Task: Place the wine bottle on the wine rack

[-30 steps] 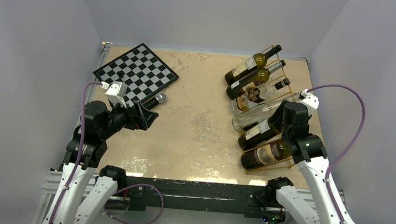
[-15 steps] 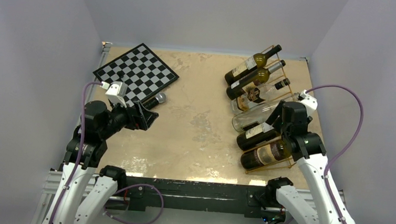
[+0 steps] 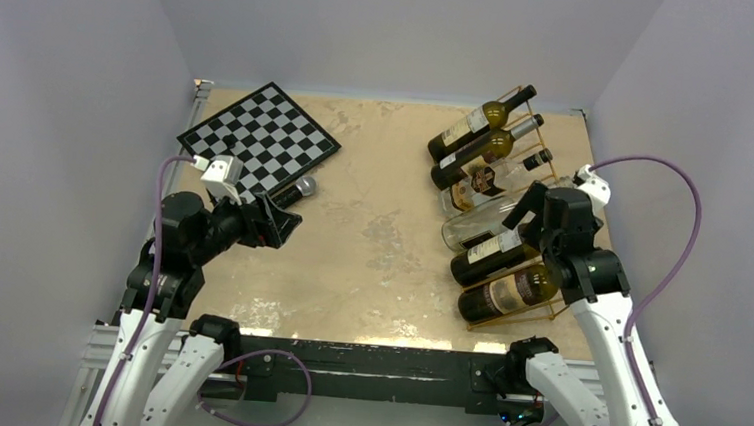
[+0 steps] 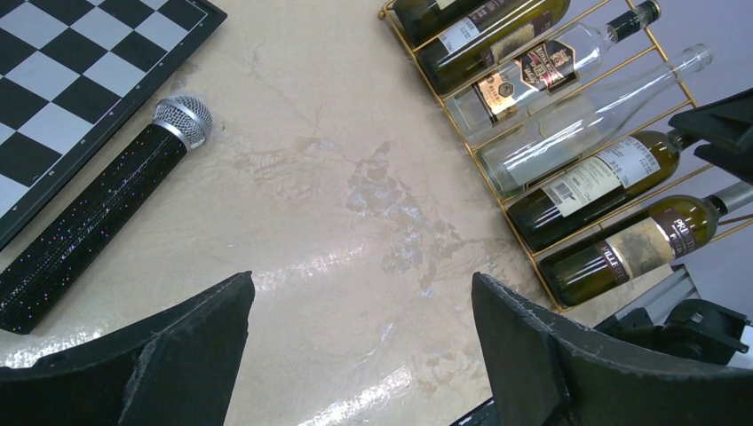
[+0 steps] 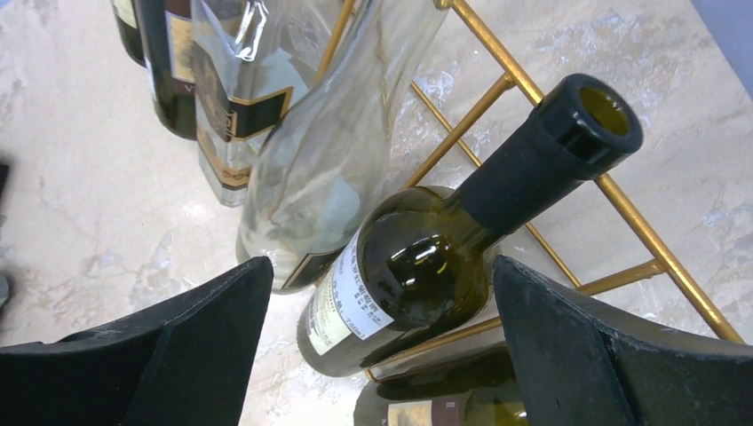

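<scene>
The wine bottle [image 3: 485, 256], dark green with a white label [image 5: 417, 266], lies slanted in a slot of the gold wire wine rack [image 3: 511, 324], second from the front, its black-capped neck resting on a gold rod [image 5: 639, 226]. My right gripper [image 3: 538, 219] hovers over the bottle's shoulder. It is open [image 5: 377, 275], with its fingers wide on either side of the glass and not touching it. At the left of the table my left gripper [image 3: 282, 218] stands open over bare tabletop [image 4: 362, 284]. It sees the bottle [image 4: 590, 188] in the rack [image 4: 462, 133].
Several other bottles fill the rack, one dark bottle [image 3: 503, 292] in front and a clear one [image 5: 337, 151] just behind. A black sparkly microphone [image 3: 294, 191] lies by the left gripper beside a chessboard [image 3: 258, 135]. Walls close in on both sides.
The right gripper's jaws have spread wide and let go of the wine bottle, which stays in its slot. The gripper has drawn back slightly to the right. The left arm has not moved.
</scene>
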Motion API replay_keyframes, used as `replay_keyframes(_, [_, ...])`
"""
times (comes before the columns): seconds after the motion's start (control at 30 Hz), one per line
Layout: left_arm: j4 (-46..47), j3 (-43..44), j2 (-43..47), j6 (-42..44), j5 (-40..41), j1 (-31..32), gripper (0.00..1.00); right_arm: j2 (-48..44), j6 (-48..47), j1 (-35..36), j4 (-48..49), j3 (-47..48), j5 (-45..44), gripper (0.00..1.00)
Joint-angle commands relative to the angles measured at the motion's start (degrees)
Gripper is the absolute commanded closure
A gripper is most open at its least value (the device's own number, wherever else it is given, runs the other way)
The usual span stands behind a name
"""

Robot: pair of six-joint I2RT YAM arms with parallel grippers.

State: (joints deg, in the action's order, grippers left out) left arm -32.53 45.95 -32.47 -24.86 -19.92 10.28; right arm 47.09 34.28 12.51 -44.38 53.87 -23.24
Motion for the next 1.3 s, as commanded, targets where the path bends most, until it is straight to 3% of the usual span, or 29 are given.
replay_keyframes(0.0, [1.5,-1.0,0.1,0.3,-0.7,0.3,0.04,-1.2,-1.1,0.0,-2.7,5.1,-1.1,0.01])
replay_keyframes(0.4, [1.5,-0.1,0.0,0.0,-1.1,0.3,0.04,-6.4,-5.9,0.0,-3.4,12.2,2.4,0.03])
replay_keyframes(0.63, [1.5,0.4,-0.4,0.1,-1.3,0.3,0.04,-0.4,-8.3,0.1,0.5,17.7,5.0,0.36])
replay_keyframes(0.83, [0.7,1.1,-0.9,0.9,-1.0,0.3,0.04,6.8,-8.8,-1.8,6.8,21.8,7.6,0.44])
replay_keyframes(0.9, [0.5,1.6,-1.4,1.1,-1.0,0.3,0.04,11.1,-9.1,-3.7,11.4,24.1,10.6,0.62])
replay_keyframes(1.0, [0.4,2.1,-1.8,0.7,-0.5,0.3,0.04,19.0,-7.1,-6.9,18.3,27.8,12.2,0.97])
replay_keyframes(1.1, [1.1,2.0,-2.0,0.1,-0.7,0.3,0.04,28.7,-4.3,-10.0,23.3,33.2,14.0,1.0])
replay_keyframes(1.27, [0.7,2.4,-4.1,0.4,-0.6,0.3,0.04,44.8,-3.3,-12.2,23.0,48.8,14.2,1.0])
